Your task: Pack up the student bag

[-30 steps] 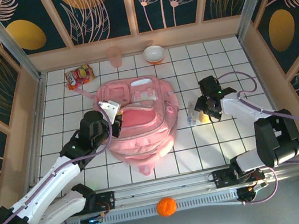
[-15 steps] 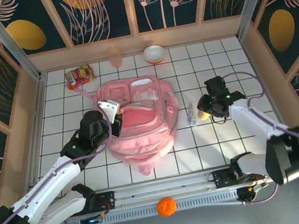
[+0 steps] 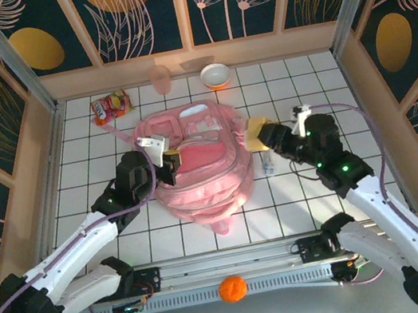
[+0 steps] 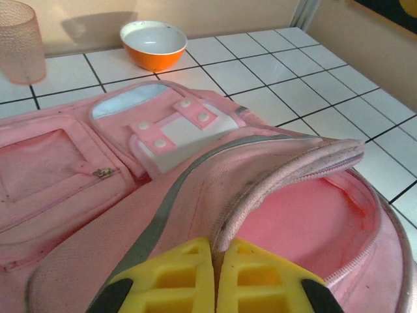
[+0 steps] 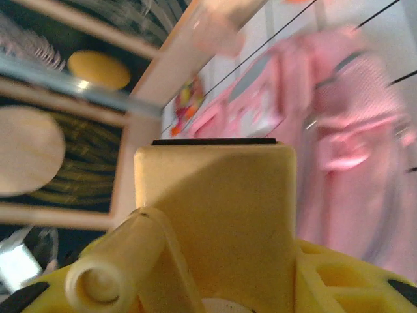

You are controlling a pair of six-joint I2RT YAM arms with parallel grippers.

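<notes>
The student bag point(image 3: 205, 177) lies flat on the white tiles, pink, with its main compartment unzipped. My left gripper point(image 3: 168, 160) is shut on the zipped rim of the bag's flap point(image 4: 273, 179) and holds it up, so the pink lining point(image 4: 306, 222) shows; its yellow fingers point(image 4: 176, 280) meet on the fabric. My right gripper point(image 3: 266, 134) hovers at the bag's right edge, shut on a pale yellow boxy object point(image 3: 256, 131). In the right wrist view that yellow object point(image 5: 218, 208) sits between the fingers, with the blurred bag point(image 5: 352, 130) beyond.
An orange bowl point(image 3: 216, 75) and a pink cup point(image 3: 160, 78) stand at the back wall, a snack packet point(image 3: 111, 106) at back left. A small clear item point(image 3: 267, 164) lies right of the bag. An orange ball point(image 3: 232, 288) rests by the front rail.
My right gripper has risen from the tiles at the right and swung left to the bag's edge with the yellow object. The left gripper has kept its hold; the bag shifted slightly.
</notes>
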